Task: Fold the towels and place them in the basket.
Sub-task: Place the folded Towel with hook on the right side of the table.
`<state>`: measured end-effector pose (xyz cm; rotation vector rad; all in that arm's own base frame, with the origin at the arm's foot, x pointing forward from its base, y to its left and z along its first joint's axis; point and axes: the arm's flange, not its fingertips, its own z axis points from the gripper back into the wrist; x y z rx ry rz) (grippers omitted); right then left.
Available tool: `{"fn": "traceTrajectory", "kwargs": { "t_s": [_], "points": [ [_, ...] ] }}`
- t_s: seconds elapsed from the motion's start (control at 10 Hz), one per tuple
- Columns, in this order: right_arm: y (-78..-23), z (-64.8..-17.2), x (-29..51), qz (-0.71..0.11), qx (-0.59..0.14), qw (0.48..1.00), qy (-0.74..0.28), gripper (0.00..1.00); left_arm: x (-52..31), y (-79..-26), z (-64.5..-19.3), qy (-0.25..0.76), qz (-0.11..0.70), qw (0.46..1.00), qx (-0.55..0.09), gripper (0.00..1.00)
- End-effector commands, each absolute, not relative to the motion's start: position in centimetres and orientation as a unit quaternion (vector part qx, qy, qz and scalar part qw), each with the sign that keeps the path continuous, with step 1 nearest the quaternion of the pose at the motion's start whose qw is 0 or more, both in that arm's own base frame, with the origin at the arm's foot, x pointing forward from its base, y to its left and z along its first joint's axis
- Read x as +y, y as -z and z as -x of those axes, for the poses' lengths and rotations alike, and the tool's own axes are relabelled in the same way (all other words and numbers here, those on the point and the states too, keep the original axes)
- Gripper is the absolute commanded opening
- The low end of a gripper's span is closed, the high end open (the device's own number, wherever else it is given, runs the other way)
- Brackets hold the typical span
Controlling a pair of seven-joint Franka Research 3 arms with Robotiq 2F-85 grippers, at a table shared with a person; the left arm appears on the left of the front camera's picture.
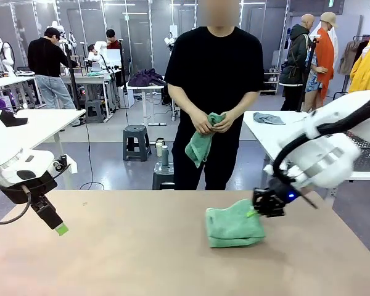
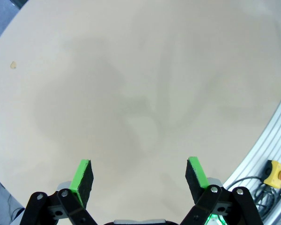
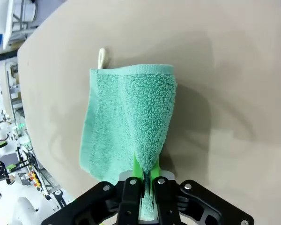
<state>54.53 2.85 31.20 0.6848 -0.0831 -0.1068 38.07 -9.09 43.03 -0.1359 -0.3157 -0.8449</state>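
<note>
Folded towel [image 1: 233, 226]: mint-green, lying on the surface [image 1: 129, 259] right of centre, with a raised ridge of its top layer caught in your right end effector [image 3: 145, 172].
Right end effector: closed tight on the terry cloth, green pads pressed together with the fabric between them. From the front you see it at the towel's right edge, just above the surface.
Towel detail: your right wrist view shows the hemmed edge at the far end and a small pale loop [image 3: 102, 57] sticking out at one far corner, flat on the surface.
Left end effector [image 2: 140, 171]: jaws spread wide with nothing between them. It hangs over bare surface on your left side, well apart from the folded towel.
Second towel [image 1: 200, 145]: bunched in the person's hands [image 1: 214, 122] at the far side of the surface, one end hanging down in front of their body.
</note>
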Motion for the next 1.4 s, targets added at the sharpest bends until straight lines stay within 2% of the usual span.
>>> {"fn": "traceTrajectory", "kwargs": {
  "t_s": [0.0, 0.2, 0.4, 0.7, 0.8, 0.9, 1.0, 1.1, 1.3],
  "points": [
    [-32.0, -54.4, -1.1, -0.312, -0.060, 0.947, 0.050, 0.06, -9.3, -43.0, -38.0, 0.401, 0.057, 0.902, -0.151, 1.00],
    [-31.9, -54.3, -6.4, -0.268, -0.039, 0.962, 0.045, 0.06, -9.3, -43.0, -38.0, 0.401, 0.057, 0.902, -0.151, 1.00],
    [-32.0, -54.6, -10.0, -0.262, -0.048, 0.962, 0.052, 0.06, -9.3, -43.0, -38.0, 0.401, 0.057, 0.902, -0.151, 1.00],
    [-32.2, -54.6, -12.0, -0.219, -0.049, 0.973, 0.055, 0.06, -9.3, -43.0, -38.0, 0.401, 0.057, 0.902, -0.151, 1.00],
    [-32.2, -54.6, -12.0, -0.206, -0.046, 0.976, 0.056, 0.12, -9.3, -43.0, -38.0, 0.401, 0.057, 0.902, -0.151, 1.00],
    [-32.0, -54.5, -11.9, -0.198, -0.044, 0.978, 0.054, 0.37, -9.3, -43.0, -38.0, 0.401, 0.057, 0.902, -0.151, 1.00],
    [-32.0, -54.4, -11.9, -0.187, -0.045, 0.980, 0.055, 0.49, -9.3, -43.0, -38.0, 0.401, 0.057, 0.902, -0.151, 1.00],
    [-32.2, -54.1, -11.9, -0.177, -0.047, 0.981, 0.059, 0.73, -9.3, -43.0, -38.0, 0.401, 0.057, 0.902, -0.151, 1.00],
    [-33.7, -53.2, -12.1, -0.154, -0.058, 0.984, 0.066, 1.00, -9.3, -43.0, -38.0, 0.401, 0.057, 0.902, -0.151, 1.00]
  ]
}}
